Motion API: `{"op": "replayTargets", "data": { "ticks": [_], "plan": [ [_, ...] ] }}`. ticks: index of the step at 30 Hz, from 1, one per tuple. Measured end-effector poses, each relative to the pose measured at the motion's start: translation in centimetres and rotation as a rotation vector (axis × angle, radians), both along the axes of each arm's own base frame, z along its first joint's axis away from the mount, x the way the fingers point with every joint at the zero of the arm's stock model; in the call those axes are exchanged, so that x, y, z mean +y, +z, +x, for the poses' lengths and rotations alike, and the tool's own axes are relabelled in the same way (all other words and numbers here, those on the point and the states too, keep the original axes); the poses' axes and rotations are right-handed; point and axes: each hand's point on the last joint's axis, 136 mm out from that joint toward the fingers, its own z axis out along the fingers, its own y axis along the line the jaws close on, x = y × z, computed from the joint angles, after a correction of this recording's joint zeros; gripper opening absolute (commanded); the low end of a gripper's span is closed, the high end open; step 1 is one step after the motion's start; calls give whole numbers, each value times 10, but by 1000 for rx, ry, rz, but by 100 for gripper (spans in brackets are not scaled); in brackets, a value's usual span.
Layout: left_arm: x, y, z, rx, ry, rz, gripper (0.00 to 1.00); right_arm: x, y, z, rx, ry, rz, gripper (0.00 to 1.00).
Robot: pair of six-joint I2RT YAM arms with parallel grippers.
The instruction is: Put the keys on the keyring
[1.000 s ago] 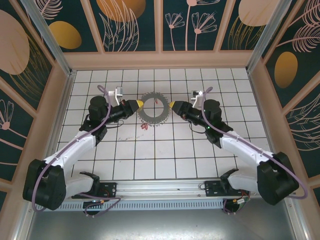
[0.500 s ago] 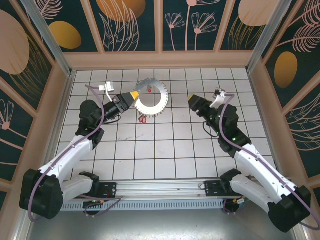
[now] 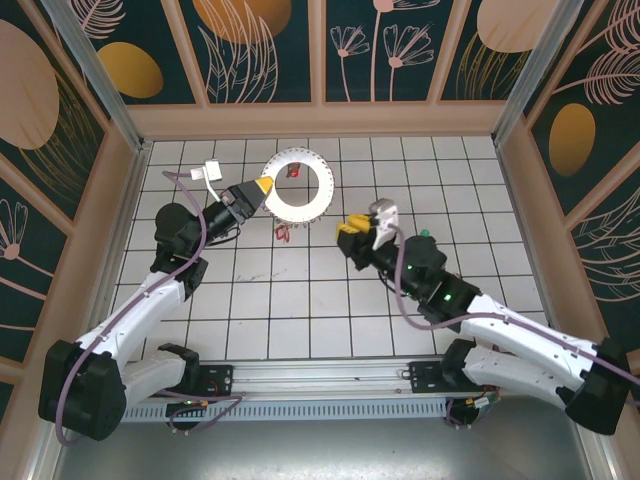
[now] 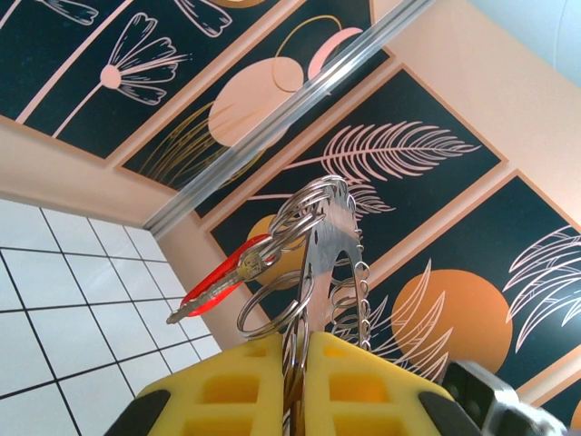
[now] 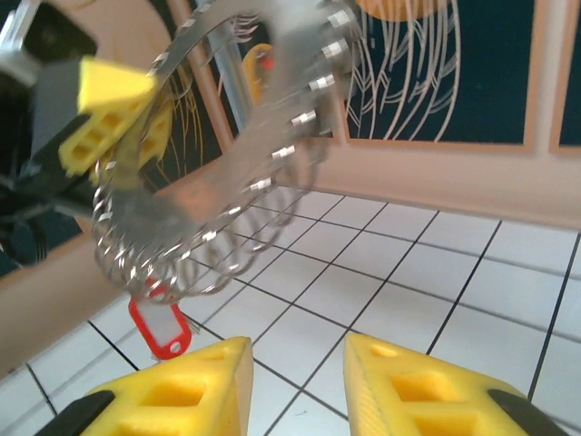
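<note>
At the left of the overhead view: left gripper (image 3: 264, 187) clamped shut on the lower-left rim of the keyring (image 3: 326, 190), yellow fingers aimed toward the far wall. Held clear of the white tiled floor (image 3: 330, 310), that flat pale ring, toward the back and a little left of centre.

From the left wrist camera: left gripper (image 4: 295, 368) closed, with the keyring (image 4: 329, 238) edge-on between the pads and split rings (image 4: 272, 313) strung along its rim. Hanging from one of them, a red-tagged key (image 4: 227, 280), slanting down to the left. From overhead, the red-tagged key (image 3: 294, 172) at the ring's top inner edge.

Just below the ring, hanging from it: a key (image 3: 284, 234) with a red tag, apart from both grippers. From the right wrist camera, the key (image 5: 162, 329) hanging from the raised, blurred keyring (image 5: 172, 195).

Further right: right gripper (image 3: 347, 228), near the keyring's lower right but not touching it, pointing up and left. In its own camera, right gripper (image 5: 298, 363) with yellow fingers parted and nothing between them but bare tile. Facing it, left gripper (image 5: 113, 118) on the ring's left edge.
</note>
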Motion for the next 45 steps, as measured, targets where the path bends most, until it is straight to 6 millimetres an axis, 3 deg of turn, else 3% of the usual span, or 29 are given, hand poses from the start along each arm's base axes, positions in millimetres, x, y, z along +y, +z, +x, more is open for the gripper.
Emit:
{"op": "replayTargets", "data": {
  "ticks": [6, 11, 23, 36, 45],
  "plan": [
    [2, 2, 2, 2, 15, -11, 0, 35, -16, -13, -176, 22, -169, 29],
    [6, 3, 3, 1, 41, -20, 0, 47, -24, -17, -297, -1, -247, 29],
    [15, -1, 11, 20, 115, -35, 0, 47, 1, -10, -415, -72, -215, 21],
    [15, -1, 11, 24, 114, -37, 0, 63, -7, -7, -418, -50, -250, 14],
    [15, -3, 13, 36, 112, -42, 0, 73, 2, -6, -438, -35, -226, 14]
  ]
}}
